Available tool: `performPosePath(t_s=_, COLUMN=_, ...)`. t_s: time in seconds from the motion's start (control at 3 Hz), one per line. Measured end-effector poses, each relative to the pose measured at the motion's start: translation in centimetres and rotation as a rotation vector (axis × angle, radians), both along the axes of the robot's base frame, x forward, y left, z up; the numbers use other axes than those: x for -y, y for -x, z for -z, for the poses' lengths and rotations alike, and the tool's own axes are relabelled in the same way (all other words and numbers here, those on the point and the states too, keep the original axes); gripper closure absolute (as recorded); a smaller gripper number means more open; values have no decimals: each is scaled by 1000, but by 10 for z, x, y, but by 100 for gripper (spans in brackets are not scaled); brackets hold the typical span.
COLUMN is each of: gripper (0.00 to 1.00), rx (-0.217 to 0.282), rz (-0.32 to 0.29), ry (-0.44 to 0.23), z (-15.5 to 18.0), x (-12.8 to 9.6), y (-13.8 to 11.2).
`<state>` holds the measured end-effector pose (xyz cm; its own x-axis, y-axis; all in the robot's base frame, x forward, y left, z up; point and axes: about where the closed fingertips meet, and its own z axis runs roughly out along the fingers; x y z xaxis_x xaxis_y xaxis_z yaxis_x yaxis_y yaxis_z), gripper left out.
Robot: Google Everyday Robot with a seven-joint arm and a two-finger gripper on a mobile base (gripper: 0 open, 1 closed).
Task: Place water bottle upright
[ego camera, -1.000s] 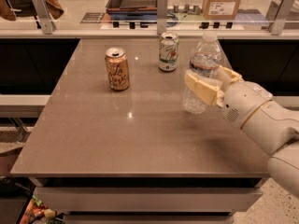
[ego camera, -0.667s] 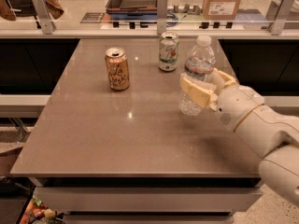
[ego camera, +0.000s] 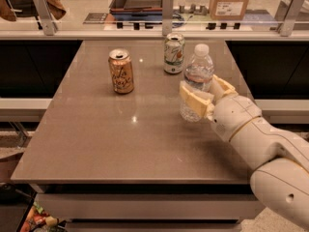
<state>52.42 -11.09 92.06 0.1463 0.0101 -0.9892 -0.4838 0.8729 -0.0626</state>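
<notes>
Reaching in from the bench's right edge, the white arm has its claw pinching the water bottle around its lower half. That bottle stands upright, cap on top, near the right edge; whether its base touches the surface I cannot tell. An orange can and a white-green can stand nearer the far edge.

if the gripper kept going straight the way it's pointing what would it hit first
The gripper grips the water bottle at the right of the table, pointing left and slightly away. Carried on, bottle leading, it would probably reach the orange can first, though depth is unclear.
</notes>
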Motion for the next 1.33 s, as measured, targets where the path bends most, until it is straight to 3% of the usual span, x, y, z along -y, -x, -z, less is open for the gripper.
performPosePath(t_s=0.67, gripper=100, rx=40, rz=6, ry=94, z=14, x=-12, y=6)
performPosePath(t_s=1.0, gripper=84, rx=45, rz=5, ry=96, z=12, x=-13, y=6)
performPosePath(t_s=1.33, gripper=61, rx=48, rz=4, ry=97, z=11, x=-14, y=7)
